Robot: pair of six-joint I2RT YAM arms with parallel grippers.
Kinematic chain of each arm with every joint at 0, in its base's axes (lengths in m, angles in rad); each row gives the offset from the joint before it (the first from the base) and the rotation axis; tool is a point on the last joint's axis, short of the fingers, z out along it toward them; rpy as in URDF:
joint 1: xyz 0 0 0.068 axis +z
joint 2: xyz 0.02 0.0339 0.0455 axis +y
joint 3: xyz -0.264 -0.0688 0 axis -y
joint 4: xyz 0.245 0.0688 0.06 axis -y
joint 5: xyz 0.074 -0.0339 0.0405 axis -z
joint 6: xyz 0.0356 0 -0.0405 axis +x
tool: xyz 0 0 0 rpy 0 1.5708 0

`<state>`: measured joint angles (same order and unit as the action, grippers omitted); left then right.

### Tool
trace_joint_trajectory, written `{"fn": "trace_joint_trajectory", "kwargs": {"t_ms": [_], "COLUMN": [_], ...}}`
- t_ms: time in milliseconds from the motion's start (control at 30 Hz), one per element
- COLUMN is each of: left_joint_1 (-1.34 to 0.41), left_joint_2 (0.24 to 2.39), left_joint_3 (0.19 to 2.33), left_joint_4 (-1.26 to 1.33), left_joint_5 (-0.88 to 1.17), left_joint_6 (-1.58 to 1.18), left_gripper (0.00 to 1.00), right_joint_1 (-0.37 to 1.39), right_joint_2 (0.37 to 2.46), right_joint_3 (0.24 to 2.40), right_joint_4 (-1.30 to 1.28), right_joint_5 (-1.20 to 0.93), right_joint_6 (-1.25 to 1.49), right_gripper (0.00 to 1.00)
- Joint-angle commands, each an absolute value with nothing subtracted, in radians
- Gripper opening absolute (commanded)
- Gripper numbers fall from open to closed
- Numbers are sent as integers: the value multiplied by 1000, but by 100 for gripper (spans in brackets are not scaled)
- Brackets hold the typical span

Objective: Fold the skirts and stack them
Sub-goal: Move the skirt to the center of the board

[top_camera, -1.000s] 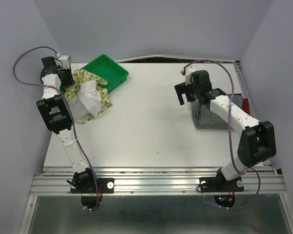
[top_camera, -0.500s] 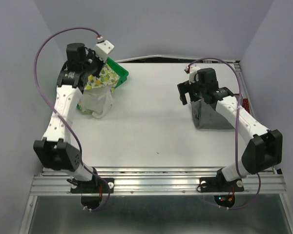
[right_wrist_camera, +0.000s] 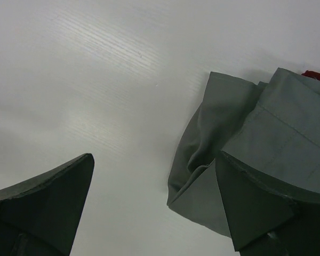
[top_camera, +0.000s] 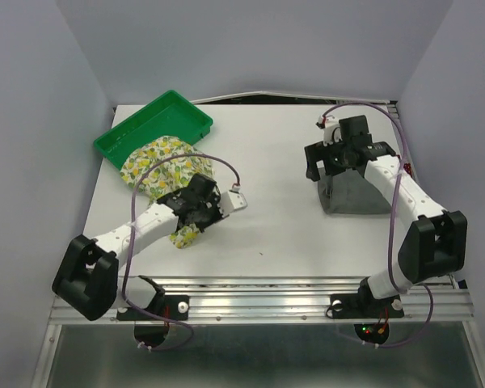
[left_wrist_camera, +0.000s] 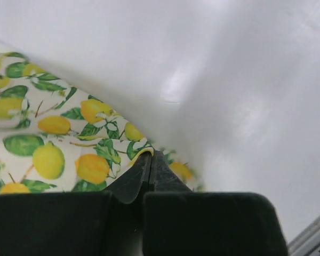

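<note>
The green tray (top_camera: 158,121) sits at the far left of the table (top_camera: 267,202). The lemon-print skirt (top_camera: 158,166), draped over the tray a second ago, is now spread on the table against its near rim. The skirt's near edge is pinched by the left gripper (left_wrist_camera: 149,160). The right gripper (right_wrist_camera: 154,157) is held spread wide above the grey skirt (top_camera: 352,198), and a sliver of the dark red skirt (right_wrist_camera: 317,74) is seen behind.

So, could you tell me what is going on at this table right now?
A two-armed robot is working on skirts. The left tool is shut on an edge of the lemon-print skirt, which lies loosely on the table by the green tray. The right tool hangs open above the grey skirt, folded compactly on the right. The two skirts lie apart.
</note>
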<state>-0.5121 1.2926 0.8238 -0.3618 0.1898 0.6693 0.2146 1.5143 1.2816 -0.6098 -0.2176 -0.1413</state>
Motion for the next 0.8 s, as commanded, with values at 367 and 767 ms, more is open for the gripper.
{"fn": "trace_joint_trajectory", "kwargs": {"t_ms": [367,767], "left_joint_1": [-459,47], "left_joint_2": [1299,1549], "left_joint_3": [957,1403], "left_joint_4": [-331,-449], "left_joint_5": [392,458], "left_joint_6": [568,522], "left_gripper": [69,77], "right_joint_1": [215,215], "right_joint_2": [1555,1625], "right_joint_3": [1335,1379], "right_joint_4": [-689,-703], "right_joint_5": [-334,-431], "right_joint_6": [-141,-104], "right_gripper": [100,100]}}
